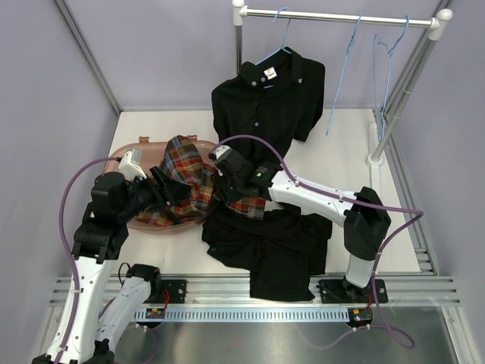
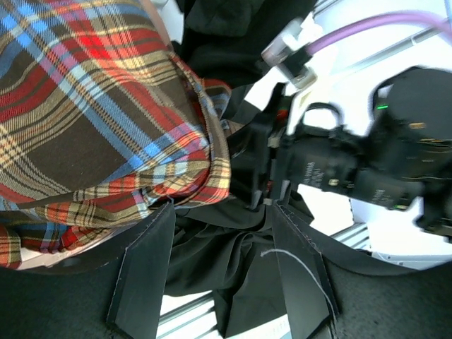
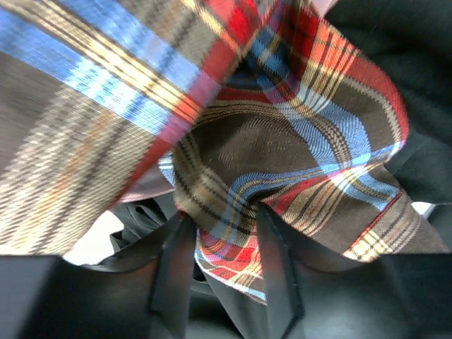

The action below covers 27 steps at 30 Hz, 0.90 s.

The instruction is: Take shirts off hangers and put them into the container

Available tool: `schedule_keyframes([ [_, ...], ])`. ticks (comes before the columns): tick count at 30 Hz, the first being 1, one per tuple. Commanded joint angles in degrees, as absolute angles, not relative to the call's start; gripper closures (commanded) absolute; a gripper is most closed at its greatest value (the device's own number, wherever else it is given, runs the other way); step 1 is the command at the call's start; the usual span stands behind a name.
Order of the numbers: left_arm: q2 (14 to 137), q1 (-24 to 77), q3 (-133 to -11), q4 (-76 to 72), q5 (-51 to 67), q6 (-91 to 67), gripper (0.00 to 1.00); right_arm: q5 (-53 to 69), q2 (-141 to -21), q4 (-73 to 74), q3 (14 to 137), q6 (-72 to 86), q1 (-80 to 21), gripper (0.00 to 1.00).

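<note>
Found right gripper (image 3: 223,214) standing about half closed on a fold of the plaid shirt (image 3: 282,141), with cloth filling the gap and touching both fingers. Found left gripper (image 2: 222,212) with fingers well apart and nothing pinched between them; only the loose black shirt (image 2: 212,268) seen through the gap.

Noted bulk of plaid shirt up and to the left of the left gripper's fingertips, its edge just beside the left finger. Recorded right gripper directly ahead of the left gripper, near, facing it across that plaid edge.

Located container (image 1: 125,161) under and behind the left gripper. Noted most of plaid shirt heaped in it, one part spilling over the rim toward the right gripper.

Logged loose black shirt crumpled on the table (image 1: 348,152), below both grippers, toward the arm bases.

Sighted hung black shirt (image 1: 265,106) on a light-blue hanger (image 1: 286,38) just beyond the right gripper, close behind it, on the rail (image 1: 341,17). Sighted one bare hanger (image 1: 345,67) and a second bare hanger (image 1: 385,64) further right on the same rail.
</note>
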<state>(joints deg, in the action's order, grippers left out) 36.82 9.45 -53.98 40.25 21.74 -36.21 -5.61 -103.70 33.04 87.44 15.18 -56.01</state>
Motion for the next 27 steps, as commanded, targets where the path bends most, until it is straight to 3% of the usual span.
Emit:
schedule_keyframes([
  [1, 36.4, 9.7, -52.4, 38.0, 23.8, -35.5, 0.39, -8.9, -103.7, 33.6, 91.2, 14.8, -56.5, 0.61],
  [3, 36.2, 9.7, -52.2, 38.2, 23.5, -35.2, 0.39, -9.0, -104.1, 33.8, 91.8, 14.7, -56.6, 0.66],
  [6, 36.2, 9.8, -52.3, 38.8, 22.9, -34.8, 0.39, -9.6, -104.7, 34.6, 93.2, 14.7, -56.8, 0.83],
  [7, 36.1, 9.7, -52.3, 38.8, 22.9, -34.8, 0.39, -9.7, -104.9, 34.6, 93.6, 14.5, -56.8, 0.96],
  [8, 36.1, 9.7, -52.2, 38.8, 22.6, -34.8, 0.39, -9.8, -104.9, 34.6, 94.0, 14.4, -56.9, 1.0],
  [14, 35.9, 9.8, -51.8, 40.5, 20.3, -33.8, 0.36, -7.0, -108.5, 36.2, 103.9, 11.4, -56.9, 1.0],
  [18, 34.5, 9.7, -51.5, 41.4, 19.5, -32.8, 0.24, -0.4, -112.2, 35.6, 113.4, 7.0, -57.0, 1.0],
  [21, 32.2, 9.7, -50.4, 40.3, 18.9, -33.4, 0.21, 5.5, -115.6, 34.5, 121.2, 4.8, -57.0, 1.0],
  [23, 30.9, 9.7, -50.0, 40.3, 17.3, -34.1, 0.27, 10.4, -117.8, 33.1, 125.6, 4.1, -56.9, 1.0],
  [26, 28.7, 9.7, -49.3, 40.0, 14.2, -35.2, 0.49, 16.4, -121.4, 30.9, 130.2, 3.4, -56.8, 1.0],
  [27, 28.0, 9.7, -49.5, 40.3, 12.3, -35.5, 0.62, 17.7, -124.4, 31.2, 134.4, 3.5, -56.7, 1.0],
])
